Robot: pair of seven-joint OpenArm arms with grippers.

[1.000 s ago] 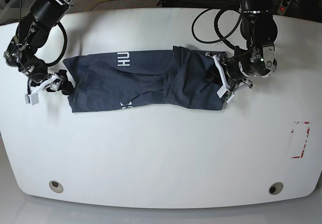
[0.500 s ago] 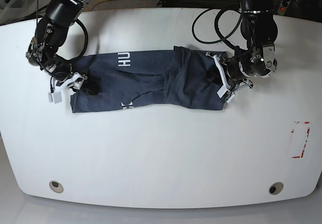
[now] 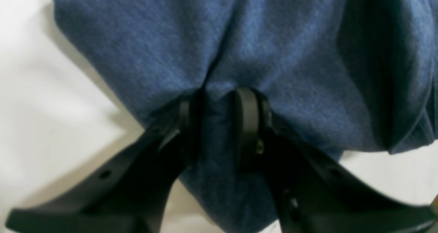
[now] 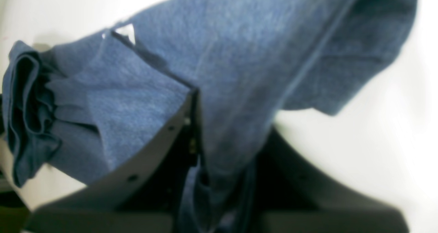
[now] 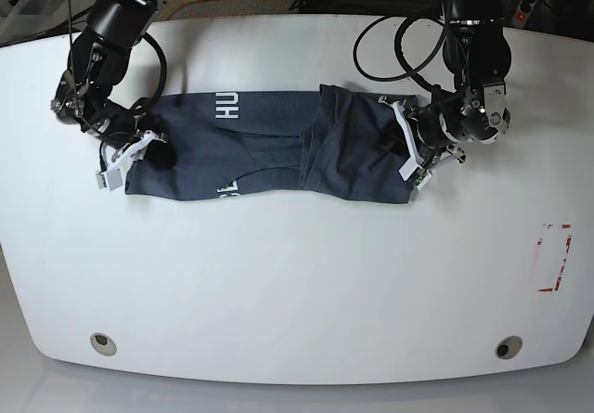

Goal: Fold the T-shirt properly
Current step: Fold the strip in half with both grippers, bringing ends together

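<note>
The dark slate-blue T-shirt lies stretched left to right across the white table, with white letters "HU" showing near its back edge. Its right part is folded over in a bunched flap. My left gripper sits at the shirt's right end. In the left wrist view the left gripper is shut, its black fingers pinching a fold of the T-shirt. My right gripper is at the shirt's left end. In the right wrist view the T-shirt runs down between the closed-in jaws of the right gripper.
A red-marked rectangle is near the table's right edge. Two round holes sit near the front edge. Black cables loop behind the left arm at the back of the table.
My right arm has moved in from the left onto the shirt's left end, and its jaws have closed on the cloth, shifting that end slightly. The left arm has not moved.
</note>
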